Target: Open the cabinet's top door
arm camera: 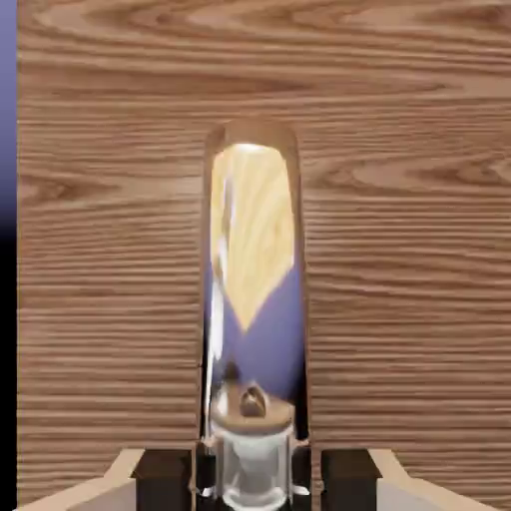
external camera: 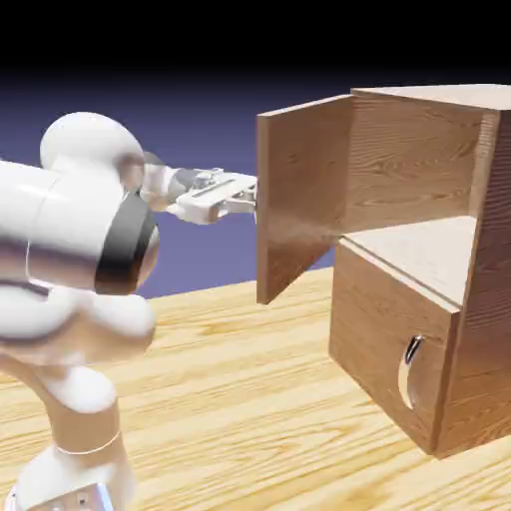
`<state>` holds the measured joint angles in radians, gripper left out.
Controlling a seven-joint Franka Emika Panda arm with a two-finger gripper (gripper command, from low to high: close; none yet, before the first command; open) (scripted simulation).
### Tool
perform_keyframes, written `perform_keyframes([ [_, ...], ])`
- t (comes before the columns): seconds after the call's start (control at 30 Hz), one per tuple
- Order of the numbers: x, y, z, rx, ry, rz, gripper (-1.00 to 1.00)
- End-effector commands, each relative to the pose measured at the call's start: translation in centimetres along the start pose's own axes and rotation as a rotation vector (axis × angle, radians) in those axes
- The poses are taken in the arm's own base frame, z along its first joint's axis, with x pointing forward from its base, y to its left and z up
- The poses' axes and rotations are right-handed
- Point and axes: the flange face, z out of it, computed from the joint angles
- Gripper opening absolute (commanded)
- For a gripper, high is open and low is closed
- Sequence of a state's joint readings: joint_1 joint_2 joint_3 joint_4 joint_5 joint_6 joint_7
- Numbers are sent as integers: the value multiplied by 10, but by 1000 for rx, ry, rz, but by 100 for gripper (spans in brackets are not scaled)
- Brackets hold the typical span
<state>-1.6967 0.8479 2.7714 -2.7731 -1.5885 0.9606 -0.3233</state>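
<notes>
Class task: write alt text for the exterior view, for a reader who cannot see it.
The cabinet's top door stands swung wide open, with the white arm's end effector at the door's outer face, where the handle is hidden. Below the open compartment, the lower door is shut, its curved silver handle visible, all on a wooden table.

place: rendered simulation scene | evidence: flat blue-violet backdrop (external camera: pixel 200 130) under a black band; wood-grain counter (external camera: pixel 250 399); boxy brown cabinet (external camera: pixel 419 180); smooth white robot arm (external camera: pixel 70 250), no room fittings
</notes>
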Motion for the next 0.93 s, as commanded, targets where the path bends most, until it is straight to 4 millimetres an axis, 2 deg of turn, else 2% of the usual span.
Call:
perform_keyframes([
  [0.0,2,2,-6,13,-13,0,-100],
  [0.3,26,26,-63,147,-147,0,-100],
  [0.57,57,57,-112,278,-278,0,-100],
  [0.87,96,96,-154,416,-416,0,-100],
  [0.9,96,96,-154,416,-416,0,100],
])
